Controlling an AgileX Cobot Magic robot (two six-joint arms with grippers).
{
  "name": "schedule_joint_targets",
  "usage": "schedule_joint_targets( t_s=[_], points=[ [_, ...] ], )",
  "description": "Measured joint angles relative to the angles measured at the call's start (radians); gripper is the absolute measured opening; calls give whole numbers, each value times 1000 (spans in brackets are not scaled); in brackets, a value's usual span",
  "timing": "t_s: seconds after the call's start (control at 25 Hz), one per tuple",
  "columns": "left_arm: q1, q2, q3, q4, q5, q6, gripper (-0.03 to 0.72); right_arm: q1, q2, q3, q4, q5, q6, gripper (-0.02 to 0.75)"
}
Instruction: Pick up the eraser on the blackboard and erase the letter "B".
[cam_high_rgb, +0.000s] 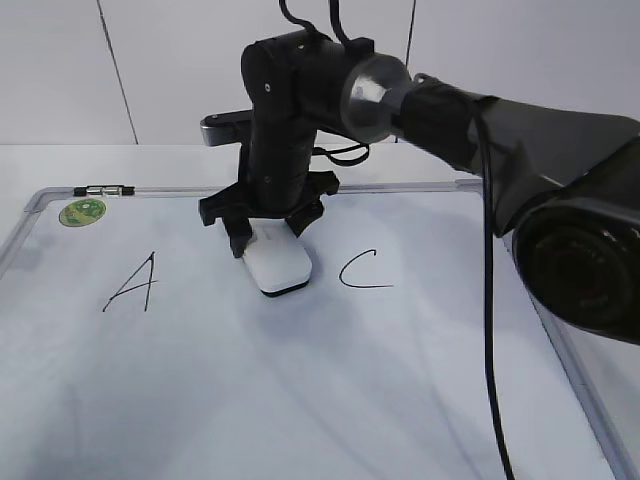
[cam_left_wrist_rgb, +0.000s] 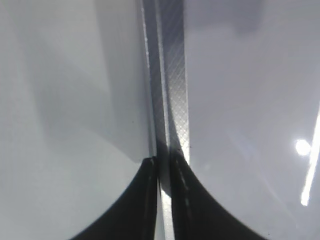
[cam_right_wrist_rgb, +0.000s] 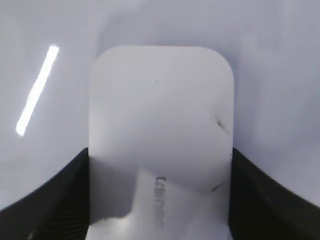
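The right hand (cam_high_rgb: 268, 236) stood over the middle of the blackboard (cam_high_rgb: 300, 400), its two black fingers (cam_high_rgb: 237, 240) pinching the eraser (cam_high_rgb: 279, 264) by its long sides. The eraser lay flat on the white surface, between the letter "A" (cam_high_rgb: 133, 282) at nine o'clock from it and the letter "C" (cam_high_rgb: 362, 271) at three o'clock. In the right wrist view the eraser (cam_right_wrist_rgb: 161, 135) filled the frame, the dark fingers touching both its edges and small grey lettering (cam_right_wrist_rgb: 160, 202) showing on its top. No letter "B" could be seen; the spot where it might sit was covered by the eraser and the hand, so I could not tell whether any of it was left.

A round green sticker (cam_high_rgb: 82, 211) sat at the board's far left corner, about ten o'clock from the eraser, with a small marker (cam_high_rgb: 104, 189) lying on the frame just beyond it.

The left hand (cam_left_wrist_rgb: 163, 200) showed only in its own wrist view, its fingers pressed together over the board's grey frame edge (cam_left_wrist_rgb: 172, 75).
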Motion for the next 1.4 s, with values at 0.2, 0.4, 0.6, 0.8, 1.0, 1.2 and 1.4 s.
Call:
schedule_joint_targets(
  t_s=[0.2, 0.4, 0.6, 0.8, 1.0, 1.2, 1.4],
  points=[
    [0, 0, 0, 0, 0, -3, 39, -32, 0, 0, -4, 0, 0, 513],
    [0, 0, 0, 0, 0, -5, 39, -58, 0, 0, -4, -2, 0, 513],
    [0, 0, 0, 0, 0, -7, 39, -59, -2, 0, -6, -4, 0, 513],
    [0, 0, 0, 0, 2, -7, 39, -62, -19, 8, -6, -8, 0, 513],
    [0, 0, 0, 0, 4, -7, 39, -70, -33, 20, -23, 6, 0, 513],
    [0, 0, 0, 0, 6, -8, 39, -73, -44, 29, -33, 18, -2, 513],
    [0, 0, -2, 0, 7, -8, 39, -75, -56, 31, -35, 29, -3, 513]
  ],
)
